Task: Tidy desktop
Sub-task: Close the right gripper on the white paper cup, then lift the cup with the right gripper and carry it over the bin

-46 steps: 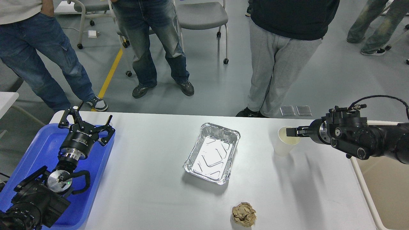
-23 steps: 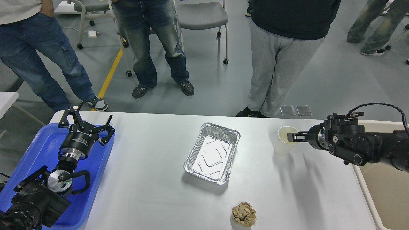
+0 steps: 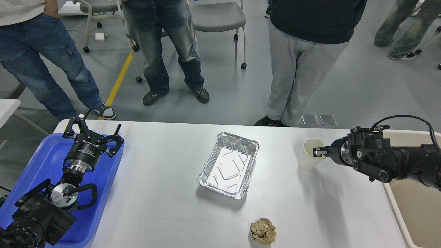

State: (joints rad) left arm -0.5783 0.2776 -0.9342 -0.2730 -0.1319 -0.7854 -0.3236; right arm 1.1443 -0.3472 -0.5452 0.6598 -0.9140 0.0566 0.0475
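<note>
— White bench (image 3: 165, 193), three things on it, is that right? How far is the tidying?

— Yes. I am judging it as early. A foil tray (image 3: 229, 165) is lying in the middle of the bench, a crumpled paper ball (image 3: 263, 231) is sitting near the front edge, and a paper cup (image 3: 311, 154) is standing at my right. The blue tray (image 3: 41, 162) at my left and the beige tub (image 3: 413, 203) at my right are holding nothing that I can see.

— What are your pincers doing?

— My right pincer (image 3: 317, 152) is pinching the cup at its rim, one finger inside, and the cup is tilting a little. My left pincer (image 3: 92, 132) is hanging released over the blue tray, fingers spread, grasping nothing.

— And how is the bench lying?

— It is filling the lower part of the view, from the blue tray to the tub. Its long axis is running left to right in front of me, and its far long edge is facing the standing people.

— What is left?

— I think all three things.
</note>
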